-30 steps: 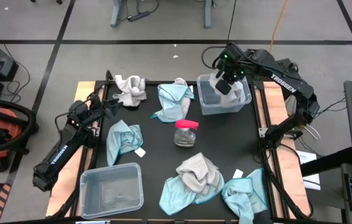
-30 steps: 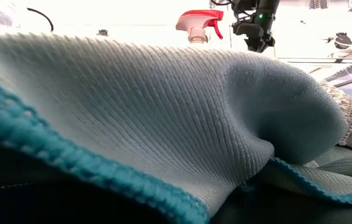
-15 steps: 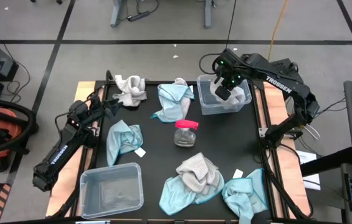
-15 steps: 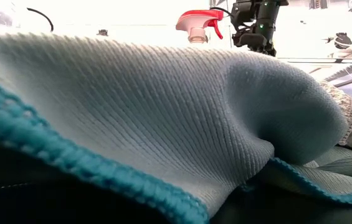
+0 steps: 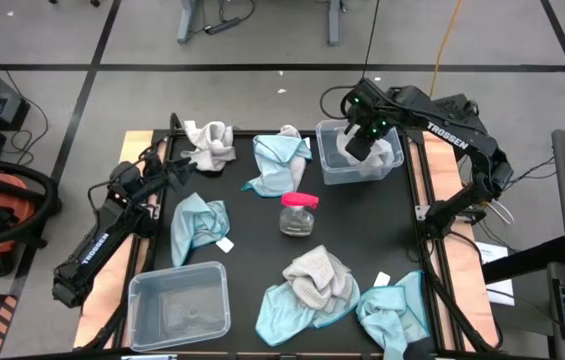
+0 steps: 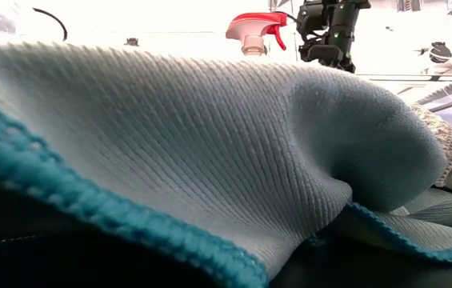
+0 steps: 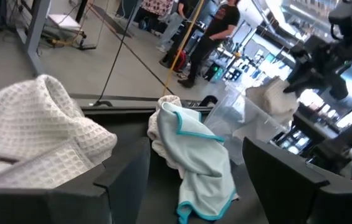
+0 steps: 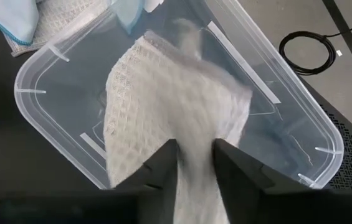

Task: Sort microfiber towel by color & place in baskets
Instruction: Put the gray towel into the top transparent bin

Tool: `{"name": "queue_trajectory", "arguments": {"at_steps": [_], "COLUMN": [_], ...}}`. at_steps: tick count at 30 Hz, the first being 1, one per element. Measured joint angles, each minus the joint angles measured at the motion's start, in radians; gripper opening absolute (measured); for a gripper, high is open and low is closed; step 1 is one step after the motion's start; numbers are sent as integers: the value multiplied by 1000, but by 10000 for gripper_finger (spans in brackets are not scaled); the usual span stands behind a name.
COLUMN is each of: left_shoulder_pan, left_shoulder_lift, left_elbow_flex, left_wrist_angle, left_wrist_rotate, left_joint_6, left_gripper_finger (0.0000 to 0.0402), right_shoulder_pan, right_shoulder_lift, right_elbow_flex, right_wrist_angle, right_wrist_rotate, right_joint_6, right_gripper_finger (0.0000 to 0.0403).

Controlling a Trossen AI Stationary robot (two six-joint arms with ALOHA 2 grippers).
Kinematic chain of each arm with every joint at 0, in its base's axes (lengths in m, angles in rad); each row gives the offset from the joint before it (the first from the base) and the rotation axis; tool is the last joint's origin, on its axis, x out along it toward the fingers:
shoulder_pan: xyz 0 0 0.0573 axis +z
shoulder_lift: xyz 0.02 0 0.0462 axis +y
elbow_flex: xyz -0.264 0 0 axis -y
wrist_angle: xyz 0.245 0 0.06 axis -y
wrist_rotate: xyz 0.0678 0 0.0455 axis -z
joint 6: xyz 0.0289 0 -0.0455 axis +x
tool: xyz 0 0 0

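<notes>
Right wrist view: fingers (image 8: 194,163) release white towel (image 8: 169,106) over basket (image 8: 51,112).

Clear plastic basket (image 5: 358,164) at the table's far right, with a white waffle-weave towel (image 8: 169,118) hanging into it from above. Second clear basket (image 5: 179,300) at the near left, nothing visible inside. Loose on the black tabletop: white towel (image 5: 209,144) far left, light-blue towels (image 5: 280,160) (image 5: 199,222) mid-table, grey-white towel (image 5: 318,274) on blue towels (image 5: 390,310) near right.
</notes>
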Motion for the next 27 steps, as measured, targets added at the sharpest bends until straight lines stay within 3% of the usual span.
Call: {"name": "queue_trajectory", "arguments": {"at_steps": [12, 20, 27], "left_shoulder_pan": [0, 0, 0], "left_shoulder_lift": [0, 0, 0], "left_elbow_flex": [0, 0, 0], "left_wrist_angle": [58, 140, 133], "left_wrist_rotate": [-14, -123, -92], "left_joint_6": [-148, -127, -122], "left_gripper_finger": [262, 262, 262], "right_shoulder_pan": [0, 0, 1], "right_shoulder_lift": [-21, -102, -195], "right_elbow_flex": [0, 0, 1], "right_wrist_angle": [12, 51, 70], "right_wrist_rotate": [-23, -27, -93], "right_joint_6": [6, 8, 35], "right_gripper_finger": [206, 217, 217]}}
